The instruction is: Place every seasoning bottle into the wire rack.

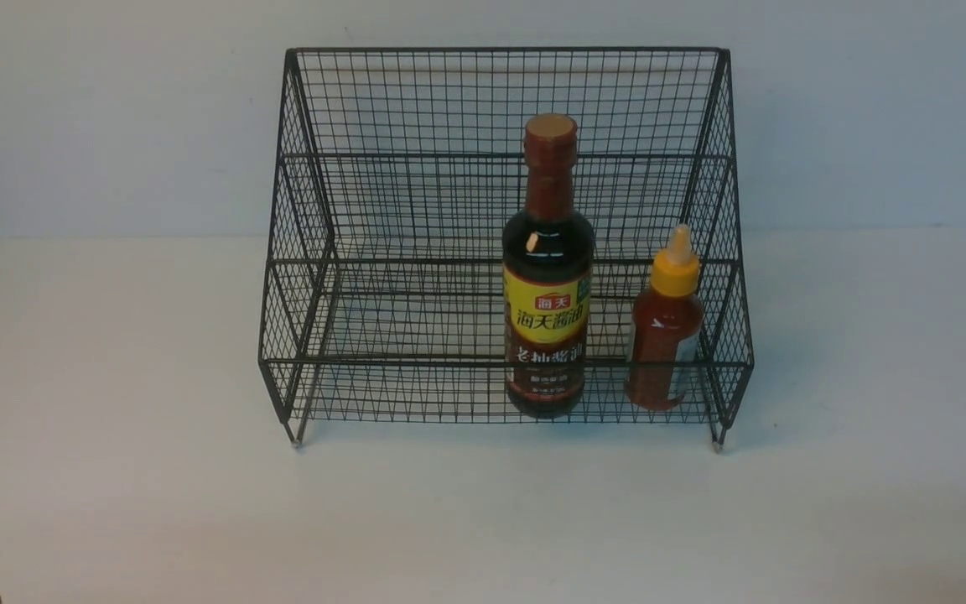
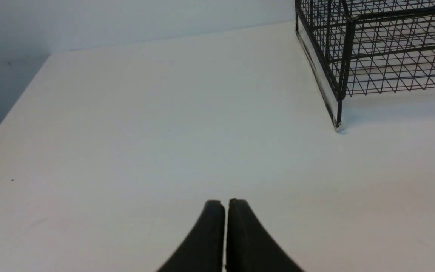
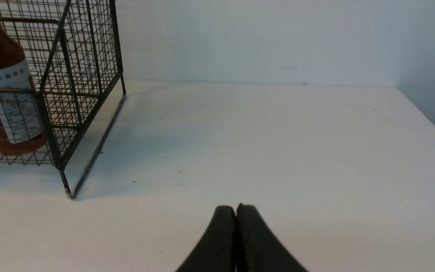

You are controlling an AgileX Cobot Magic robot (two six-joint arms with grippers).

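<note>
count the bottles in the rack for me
2. The soy-sauce bottle stands upright on the wire rack's lower tier, right of centre; the red-sauce bottle stands beside it, near the rack's right end.

Lab-like setup: bare white table (image 1: 114,470), blank wall (image 1: 114,109)

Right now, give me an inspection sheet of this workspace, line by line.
Surface: white tabletop, a few faint specks.
Job's things: tall dark soy-sauce bottle with yellow label and small red squeeze bottle with yellow nozzle both stand upright, apart, on the lower tier of the black wire-mesh rack, toward its right side.
Clutter: nothing seen.
Grippers: left gripper and right gripper shut, empty, over bare table beside the rack.
Cables: nothing seen.
Surroundings: plain pale wall behind the table.
</note>
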